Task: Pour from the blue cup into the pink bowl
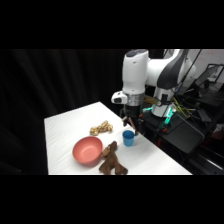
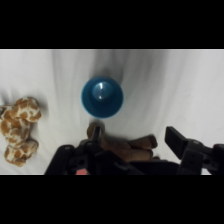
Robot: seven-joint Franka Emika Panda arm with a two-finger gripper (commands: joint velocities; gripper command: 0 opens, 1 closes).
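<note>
The blue cup (image 1: 128, 138) stands upright on the white table, just right of the pink bowl (image 1: 87, 150). My gripper (image 1: 132, 123) hangs above and just beside the cup, a little clear of its rim. From the wrist, the blue cup (image 2: 102, 97) shows from above as a round open mouth ahead of the gripper (image 2: 122, 145). The fingers (image 2: 177, 140) stand wide apart with nothing held between them, so the gripper is open. A sliver of the bowl shows at the wrist view's bottom edge.
A brown plush toy (image 1: 112, 160) lies by the bowl's near right side, close to the cup, and also shows low between the fingers as the brown plush toy (image 2: 125, 144). A spotted giraffe plush (image 1: 101, 128) (image 2: 19, 131) lies behind the bowl. Dark equipment (image 1: 180, 130) borders the table's right edge.
</note>
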